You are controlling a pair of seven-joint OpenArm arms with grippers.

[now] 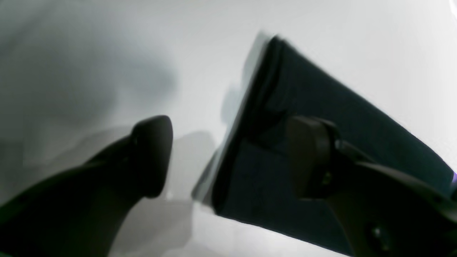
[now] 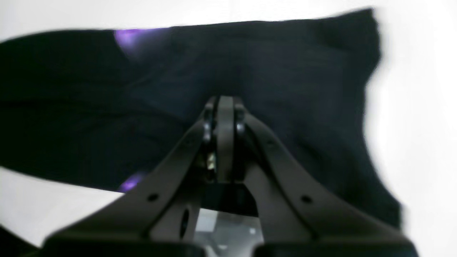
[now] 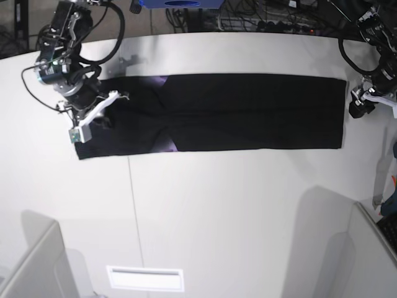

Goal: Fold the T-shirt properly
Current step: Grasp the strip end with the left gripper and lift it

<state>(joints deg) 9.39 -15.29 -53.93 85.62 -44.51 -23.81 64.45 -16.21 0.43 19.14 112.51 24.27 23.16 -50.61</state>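
On the white table, the T-shirt lies folded into a long black strip, slivers of purple print showing near its left end. At that left end the right gripper sits with jaws pressed together over the cloth; whether it pinches any cannot be told. At the far right, the left gripper stands wide apart, holding nothing, beside the strip's end.

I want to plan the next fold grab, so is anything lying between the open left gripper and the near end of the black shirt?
Nothing visible does. The left gripper is open at the end edge of the long black cloth T-shirt, with only bare white table around that edge.
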